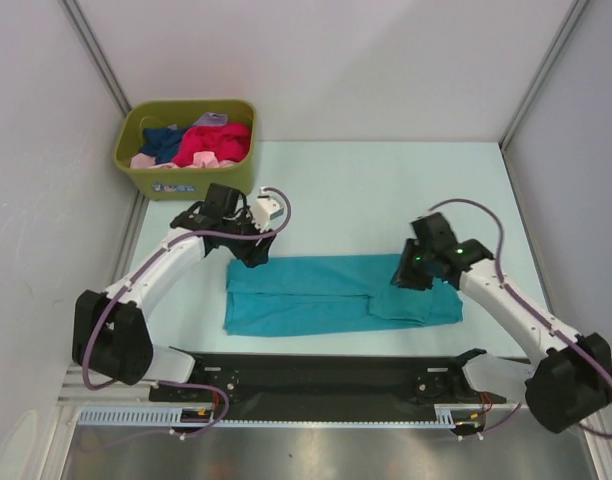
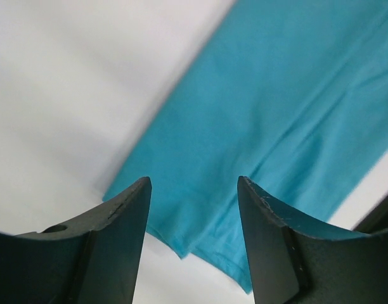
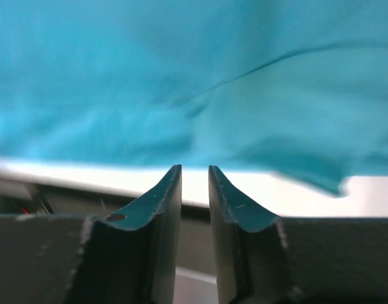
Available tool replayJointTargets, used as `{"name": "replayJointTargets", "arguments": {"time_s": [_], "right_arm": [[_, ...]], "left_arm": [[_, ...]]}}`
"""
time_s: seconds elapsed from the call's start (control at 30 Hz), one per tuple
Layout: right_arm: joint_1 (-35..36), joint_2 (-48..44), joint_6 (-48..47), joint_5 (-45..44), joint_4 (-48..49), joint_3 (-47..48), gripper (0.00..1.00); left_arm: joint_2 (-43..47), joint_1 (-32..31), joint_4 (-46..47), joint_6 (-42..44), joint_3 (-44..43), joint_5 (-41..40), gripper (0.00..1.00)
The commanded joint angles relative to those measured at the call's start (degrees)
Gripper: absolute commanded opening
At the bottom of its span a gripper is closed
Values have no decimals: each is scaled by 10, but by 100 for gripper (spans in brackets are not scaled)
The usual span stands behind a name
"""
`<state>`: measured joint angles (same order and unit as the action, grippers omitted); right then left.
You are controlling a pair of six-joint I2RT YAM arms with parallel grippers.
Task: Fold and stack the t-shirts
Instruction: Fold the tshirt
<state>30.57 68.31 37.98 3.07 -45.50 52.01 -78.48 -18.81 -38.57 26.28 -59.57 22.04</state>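
A teal-blue t-shirt (image 1: 316, 295) lies folded into a long band across the middle of the table. It also shows in the left wrist view (image 2: 264, 114) and the right wrist view (image 3: 181, 82). My left gripper (image 1: 251, 255) hovers open over the band's far left corner, and nothing is between its jaws (image 2: 194, 180). My right gripper (image 1: 411, 275) is over the band's right part, jaws nearly closed on nothing (image 3: 194, 168). Magenta-red (image 1: 214, 142), navy (image 1: 164, 140) and pale pink (image 1: 144, 160) t-shirts lie in the bin.
The olive-green bin (image 1: 201, 182) stands at the far left of the table, just behind my left arm. A black rail (image 1: 316, 375) runs along the near edge. Pale walls close in both sides.
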Motion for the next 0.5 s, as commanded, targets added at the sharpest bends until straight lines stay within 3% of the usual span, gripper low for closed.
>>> {"name": "replayJointTargets", "arguments": {"time_s": [0.0,0.07,0.13,0.3,0.4,0.47], "right_arm": [[-135,-22,4,7,41,-66,28],[-229,-8,-3,23,91,-67,34],[-276,8,-28,23,124,-53,41],[-364,95,-77,11,189,-31,40],[-382,150,-85,-17,172,4,42],[-386,153,-84,-71,83,34,45]], "left_arm": [[-34,1,58,-52,-15,-65,63],[-62,2,84,-57,-7,-136,63],[-71,3,96,-50,-1,-161,63],[-84,20,158,-23,23,-210,66],[-109,44,153,-33,13,-206,66],[-120,60,155,-31,17,-205,67]]}}
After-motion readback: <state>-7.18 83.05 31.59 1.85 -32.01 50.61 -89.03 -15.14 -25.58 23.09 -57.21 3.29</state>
